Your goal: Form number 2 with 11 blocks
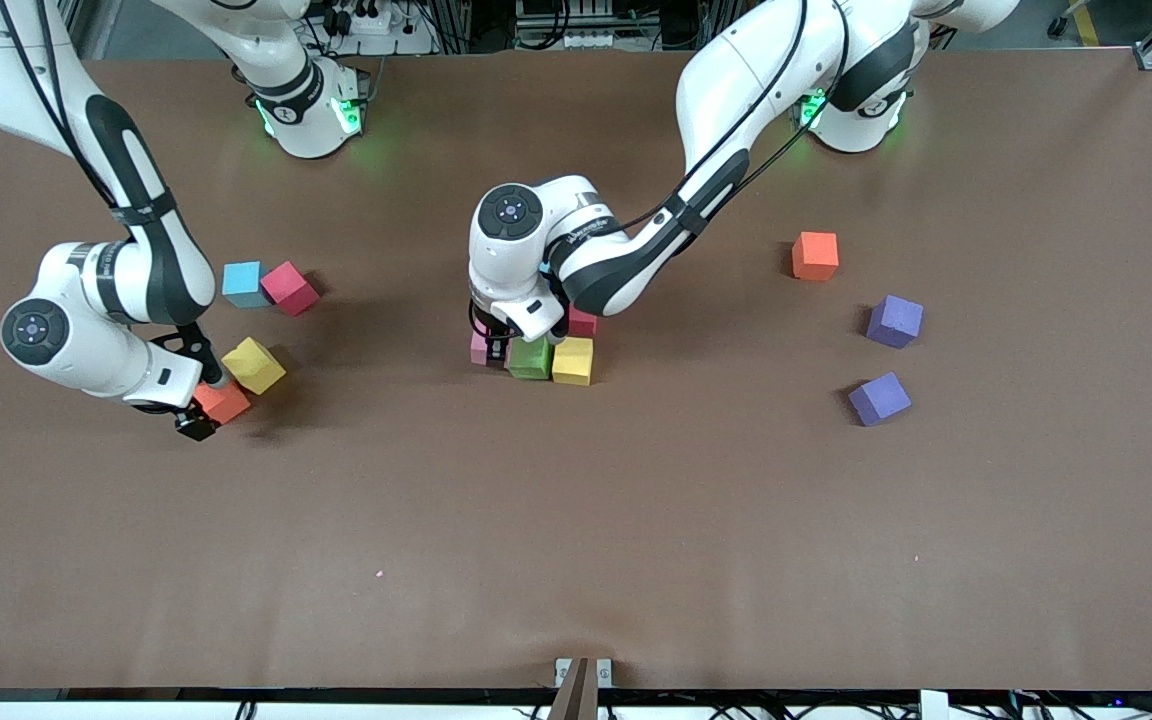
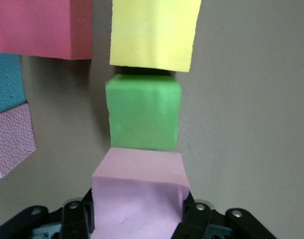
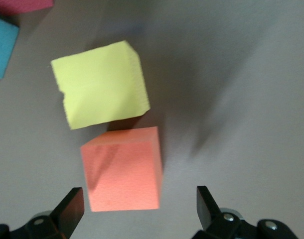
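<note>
Two claws at work over a brown counter (image 1: 636,520).

Item, near: right claw (image 1: 208,405), low at the right arm's end of the counter, fingers spread wide around an orange block (image 1: 223,401) without gripping it. In its wrist view the orange cube (image 3: 123,169) sits off-centre between the fingers, closer to one, with a yellow block (image 3: 99,83) just beside it. To grasp well: centre the claw on the orange cube before closing, and keep the finger off the yellow neighbour (image 1: 254,364).

Item, mid-counter: left claw (image 1: 492,340), clamped on a pale pink block (image 2: 139,196), held in line with a green block (image 2: 143,112) and a yellow block (image 2: 154,34). This row is the partly built number 2 (image 1: 534,350); a crimson block (image 1: 583,321) lies farther from the front camera. To place well: lower the pink cube square against the green one, then release without nudging the row.

Item, loose stock: light blue block (image 1: 243,283) touching a crimson block (image 1: 290,288); toward the left arm's end, two purple blocks (image 1: 880,398) (image 1: 894,321) and an orange block (image 1: 815,255).

Pose: right arm bent low, wrist tipped down; left arm reaching across from its base, wrist vertical.
</note>
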Robot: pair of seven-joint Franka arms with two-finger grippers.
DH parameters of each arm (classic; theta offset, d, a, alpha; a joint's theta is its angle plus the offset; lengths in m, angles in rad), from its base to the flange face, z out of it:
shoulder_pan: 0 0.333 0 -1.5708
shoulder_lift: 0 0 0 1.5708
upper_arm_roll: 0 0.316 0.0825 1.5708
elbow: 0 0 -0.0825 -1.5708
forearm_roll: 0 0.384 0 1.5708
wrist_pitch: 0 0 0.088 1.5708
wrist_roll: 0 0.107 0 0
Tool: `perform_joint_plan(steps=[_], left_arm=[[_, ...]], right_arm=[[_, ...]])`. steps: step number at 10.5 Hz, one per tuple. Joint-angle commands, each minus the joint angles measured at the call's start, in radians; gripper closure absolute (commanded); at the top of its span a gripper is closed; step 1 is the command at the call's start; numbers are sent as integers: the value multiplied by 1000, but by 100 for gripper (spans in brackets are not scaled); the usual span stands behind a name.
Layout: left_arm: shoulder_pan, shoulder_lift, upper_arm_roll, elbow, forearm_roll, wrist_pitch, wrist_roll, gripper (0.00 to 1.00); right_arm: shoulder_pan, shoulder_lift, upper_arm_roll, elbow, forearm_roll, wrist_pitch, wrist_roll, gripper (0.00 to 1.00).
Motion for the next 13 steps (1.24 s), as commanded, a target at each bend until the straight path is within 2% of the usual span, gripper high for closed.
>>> perform_joint_plan(steps=[1,5,7,8,12,13], left_arm=[[-21,13,18,41,-25,1,-15,83],[-36,17,24,41,-25,15,-17,83],[-48,19,40,41,-25,28,-31,83],[-50,25,41,41,-25,30,-31,83],[-52,45,75,39,-25,50,-27,83],[-55,46,86,38,-25,52,-27,83]], right_arm=[[-40,0,15,-54,-4,31,-46,0],[-31,4,18,-65,-4,54,-51,0],[-29,3,33,-57,-6,66,-55,47],[-31,3,35,-65,-3,77,-51,65],[-29,-19,61,-56,3,64,-45,72],[-29,-28,63,-41,52,47,-43,72]])
